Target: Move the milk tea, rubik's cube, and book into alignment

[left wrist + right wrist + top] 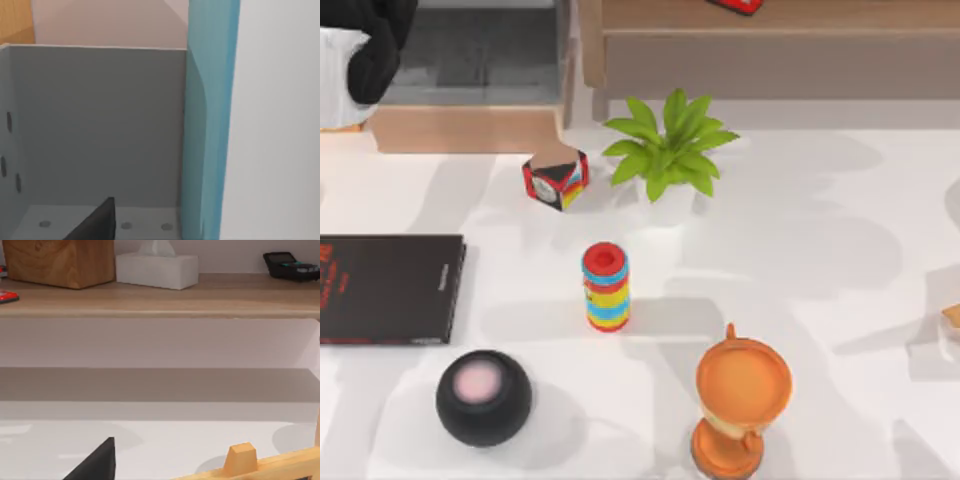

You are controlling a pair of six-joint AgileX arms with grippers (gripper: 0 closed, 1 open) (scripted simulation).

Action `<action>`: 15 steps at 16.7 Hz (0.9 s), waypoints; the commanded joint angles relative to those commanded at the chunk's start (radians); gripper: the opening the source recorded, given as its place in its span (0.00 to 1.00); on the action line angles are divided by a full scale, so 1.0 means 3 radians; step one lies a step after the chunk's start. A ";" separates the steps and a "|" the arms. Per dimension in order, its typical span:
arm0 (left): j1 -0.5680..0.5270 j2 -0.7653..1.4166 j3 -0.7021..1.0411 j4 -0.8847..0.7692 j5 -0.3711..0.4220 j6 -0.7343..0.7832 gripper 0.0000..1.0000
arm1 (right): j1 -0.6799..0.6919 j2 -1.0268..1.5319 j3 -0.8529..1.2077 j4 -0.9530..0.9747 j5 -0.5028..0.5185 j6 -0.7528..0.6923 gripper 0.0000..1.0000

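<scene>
Left arm (pixel 375 45) is up at the table's far-left corner over the grey bin (pixel 470 60) — something teal stands upright right by its wrist camera, though whether the claw pinches it I cannot tell. Plant (pixel 665 150) and ring stack (pixel 606 287) sit mid-table.

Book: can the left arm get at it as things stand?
Probably yes. The left gripper is at the top view's upper left over the grey bin, and the black book lies flat at the table's left edge, nothing between. The right gripper sits near a wooden stand.
</scene>
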 joint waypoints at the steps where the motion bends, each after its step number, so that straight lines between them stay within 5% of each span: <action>1: 0.0004 0.0061 0.0084 -0.0023 0.0005 0.0000 1.00 | 0.0000 0.0000 0.0000 0.0000 0.0000 0.0000 1.00; 8: 0.0017 0.0219 0.0308 -0.0090 0.0020 -0.0001 1.00 | 0.0000 0.0000 0.0000 0.0000 0.0000 0.0000 1.00; 15: 0.0017 0.0219 0.0308 -0.0090 0.0020 -0.0001 0.47 | 0.0000 0.0000 0.0000 0.0000 0.0000 0.0000 1.00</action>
